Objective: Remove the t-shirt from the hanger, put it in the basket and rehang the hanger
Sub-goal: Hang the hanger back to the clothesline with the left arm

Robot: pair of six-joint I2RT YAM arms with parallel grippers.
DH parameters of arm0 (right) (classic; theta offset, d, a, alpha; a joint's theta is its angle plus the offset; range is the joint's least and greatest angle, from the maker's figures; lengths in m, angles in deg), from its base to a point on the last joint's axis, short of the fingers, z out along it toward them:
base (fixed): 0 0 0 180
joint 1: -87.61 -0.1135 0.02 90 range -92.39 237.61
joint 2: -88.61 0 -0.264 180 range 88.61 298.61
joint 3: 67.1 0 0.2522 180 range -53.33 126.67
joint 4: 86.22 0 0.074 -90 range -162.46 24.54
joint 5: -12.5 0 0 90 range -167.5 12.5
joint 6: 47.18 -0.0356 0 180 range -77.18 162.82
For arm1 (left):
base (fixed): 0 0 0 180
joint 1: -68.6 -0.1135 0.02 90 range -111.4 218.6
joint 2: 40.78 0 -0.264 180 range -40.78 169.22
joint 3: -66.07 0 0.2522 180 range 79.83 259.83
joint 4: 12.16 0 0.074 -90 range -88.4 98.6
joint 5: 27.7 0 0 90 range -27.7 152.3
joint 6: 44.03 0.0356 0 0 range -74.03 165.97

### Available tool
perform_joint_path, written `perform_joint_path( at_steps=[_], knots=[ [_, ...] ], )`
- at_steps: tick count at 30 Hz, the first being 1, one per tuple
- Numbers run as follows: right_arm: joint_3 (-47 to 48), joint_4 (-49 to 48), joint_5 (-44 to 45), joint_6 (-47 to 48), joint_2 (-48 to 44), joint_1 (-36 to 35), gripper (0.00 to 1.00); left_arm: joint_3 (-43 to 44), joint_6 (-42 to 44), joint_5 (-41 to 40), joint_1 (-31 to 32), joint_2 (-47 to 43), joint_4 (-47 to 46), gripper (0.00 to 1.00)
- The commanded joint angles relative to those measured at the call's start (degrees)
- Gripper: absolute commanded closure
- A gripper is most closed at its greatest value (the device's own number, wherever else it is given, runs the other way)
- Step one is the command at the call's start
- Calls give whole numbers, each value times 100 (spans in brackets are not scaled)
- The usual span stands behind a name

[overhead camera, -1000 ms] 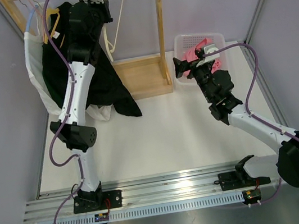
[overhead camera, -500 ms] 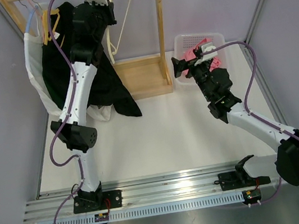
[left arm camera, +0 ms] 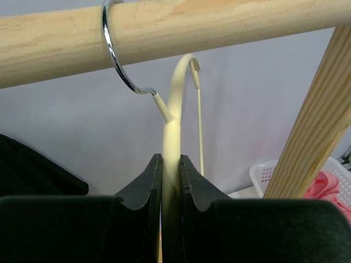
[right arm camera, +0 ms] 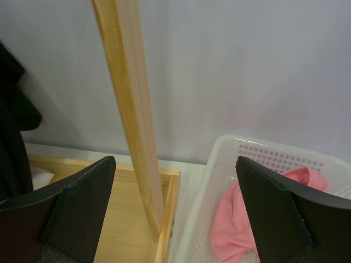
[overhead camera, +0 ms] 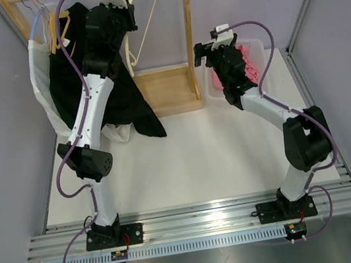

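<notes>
Black fabric t-shirt [overhead camera: 65, 89] hanging at the left end of the wooden rack, upper part up by the round wooden rail [left arm camera: 219, 22], lower hem spread down onto the white table [overhead camera: 199, 154] in front of the rack's flat wooden base [overhead camera: 166, 93]. Partly hidden behind the left arm; cannot tell from these views what exactly carries it. Just left of it, touching, a white garment [overhead camera: 39, 73] hanging from the same end.

Further right along the rail, a cream plastic hanger [left arm camera: 175, 98], bare of cloth, hooked over the rail by its chrome wire hook [left arm camera: 112, 60]. Left gripper [left arm camera: 171, 159] raised high at the rail, both black fingers pressed flat against the hanger's neck just below the hook, clamped on it with no gap showing.

Right gripper [right arm camera: 175, 161] well apart from the shirt, at the right side of the rack, fingers spread as wide as they go and holding nothing. Between those fingers in the right wrist view: the rack's pale wooden upright post [right arm camera: 131, 109] and, beside it, the white perforated plastic basket [right arm camera: 285, 156] with a crumpled pink cloth [right arm camera: 241, 219] inside. Basket standing on the table against the right end of the rack's base.
</notes>
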Motion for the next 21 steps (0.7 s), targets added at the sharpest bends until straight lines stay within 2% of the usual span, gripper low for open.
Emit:
perform_joint_path(
  at_steps=[1,8,15,16,19,20,21],
  knots=[
    [711,-229,7,-115,576,68,1,-127,76,174,196,-394,162,100],
    [1529,-694,-317,-212,1543,94,1,-224,445,-300,477,-491,39,100],
    [1969,-1037,-107,-151,2237,86,3,13,727,-529,680,-210,-119,100],
    [1995,-1064,-46,-98,2308,94,12,30,823,-573,758,-157,-180,100],
    [1943,-1186,-124,-71,2361,94,22,92,998,-678,855,-78,-233,100],
    [1891,-1204,-142,-63,2353,94,31,110,1034,-705,882,-69,-260,100],
    [1864,-1248,-150,-62,2361,94,35,127,1113,-731,934,-60,-277,100]
  ],
)
